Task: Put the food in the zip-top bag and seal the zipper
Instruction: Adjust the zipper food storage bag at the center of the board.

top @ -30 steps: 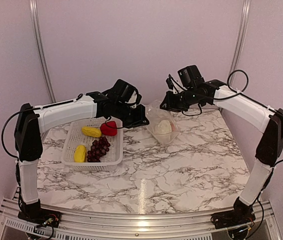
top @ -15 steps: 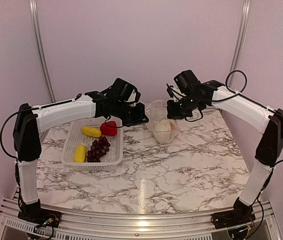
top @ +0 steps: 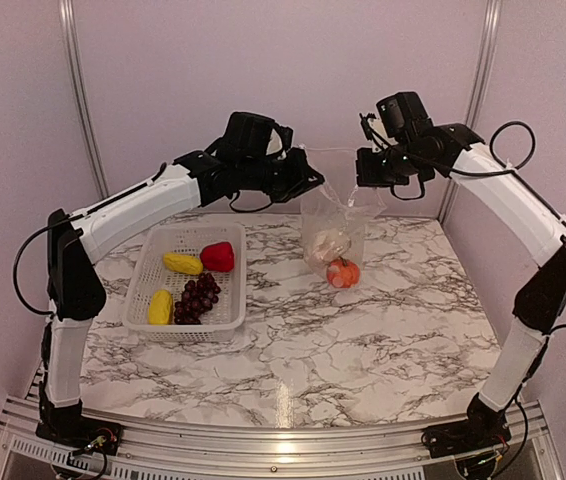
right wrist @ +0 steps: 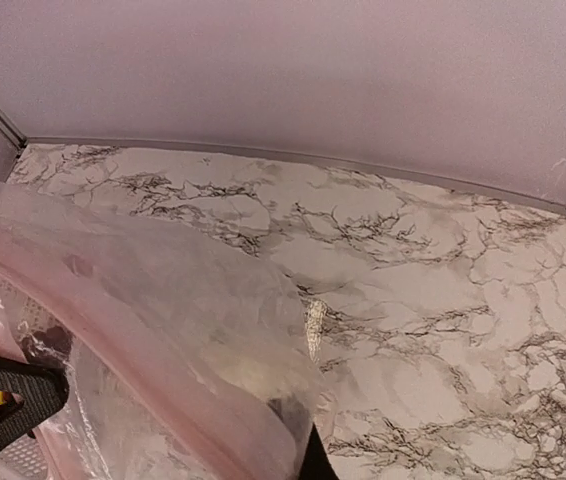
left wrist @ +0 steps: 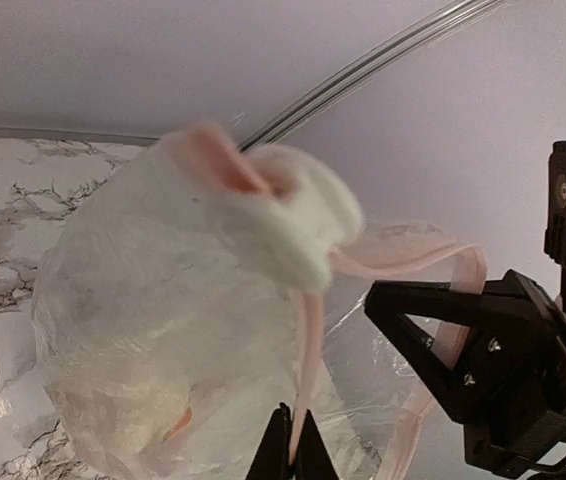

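The basket (top: 188,334) sits left on the desk (top: 383,330); the bag (top: 335,215) hangs right of it, between left gripper (top: 313,183) and right gripper (top: 361,172).

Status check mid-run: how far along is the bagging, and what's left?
Done: the pale piece and orange fruit look to be inside the zip-top bag. In hand: the left gripper and right gripper each pinch the bag's mouth edge, holding it up so it hangs. Left: two yellow pieces, the red piece and grape bunch sit in the white basket; the zipper is not yet sealed.

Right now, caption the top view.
Left gripper and right gripper hold the bag up, orange fruit inside, basket beside.
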Controlling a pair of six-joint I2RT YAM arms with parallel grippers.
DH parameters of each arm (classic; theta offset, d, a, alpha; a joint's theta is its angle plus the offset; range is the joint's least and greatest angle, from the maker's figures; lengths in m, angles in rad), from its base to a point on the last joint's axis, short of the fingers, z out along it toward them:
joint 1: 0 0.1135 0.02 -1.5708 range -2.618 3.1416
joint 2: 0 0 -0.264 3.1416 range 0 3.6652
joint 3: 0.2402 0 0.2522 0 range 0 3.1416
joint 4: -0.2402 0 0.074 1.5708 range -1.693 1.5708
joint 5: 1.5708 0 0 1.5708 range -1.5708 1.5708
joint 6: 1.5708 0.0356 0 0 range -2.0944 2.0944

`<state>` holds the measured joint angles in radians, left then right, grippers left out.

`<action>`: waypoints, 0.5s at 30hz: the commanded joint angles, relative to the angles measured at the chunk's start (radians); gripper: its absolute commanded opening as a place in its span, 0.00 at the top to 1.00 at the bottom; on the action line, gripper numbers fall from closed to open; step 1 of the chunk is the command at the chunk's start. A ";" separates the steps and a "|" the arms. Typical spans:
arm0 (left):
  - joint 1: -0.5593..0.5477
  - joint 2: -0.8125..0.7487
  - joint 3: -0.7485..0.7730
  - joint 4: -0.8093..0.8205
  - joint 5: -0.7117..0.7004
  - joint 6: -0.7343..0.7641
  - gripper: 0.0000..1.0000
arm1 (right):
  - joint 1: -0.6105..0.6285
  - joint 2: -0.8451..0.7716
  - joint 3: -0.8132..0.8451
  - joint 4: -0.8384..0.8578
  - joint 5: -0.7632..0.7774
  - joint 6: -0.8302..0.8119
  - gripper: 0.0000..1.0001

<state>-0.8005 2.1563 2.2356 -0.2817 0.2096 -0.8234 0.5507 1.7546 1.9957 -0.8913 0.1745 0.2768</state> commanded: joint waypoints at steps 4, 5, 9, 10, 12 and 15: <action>-0.002 -0.003 -0.142 -0.037 -0.007 0.009 1.00 | -0.013 0.035 -0.013 0.015 -0.018 0.001 1.00; -0.001 0.009 -0.113 -0.049 -0.007 0.019 1.00 | -0.017 0.045 -0.006 0.015 -0.021 0.003 1.00; 0.009 0.053 -0.001 -0.060 -0.007 0.032 1.00 | -0.059 0.086 0.076 -0.007 -0.025 0.011 1.00; 0.013 0.061 0.017 -0.043 -0.011 0.019 1.00 | -0.073 0.088 0.099 -0.011 -0.019 0.013 1.00; 0.015 0.075 0.033 0.043 0.005 -0.034 1.00 | -0.102 0.084 0.142 -0.012 -0.003 0.008 1.00; 0.015 0.107 0.070 0.152 0.030 -0.100 1.00 | -0.129 0.067 0.169 -0.011 0.033 -0.014 1.00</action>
<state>-0.7948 2.2120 2.2486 -0.2752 0.2138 -0.8524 0.4629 1.8549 2.0804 -0.9108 0.1539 0.2783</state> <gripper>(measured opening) 0.011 0.002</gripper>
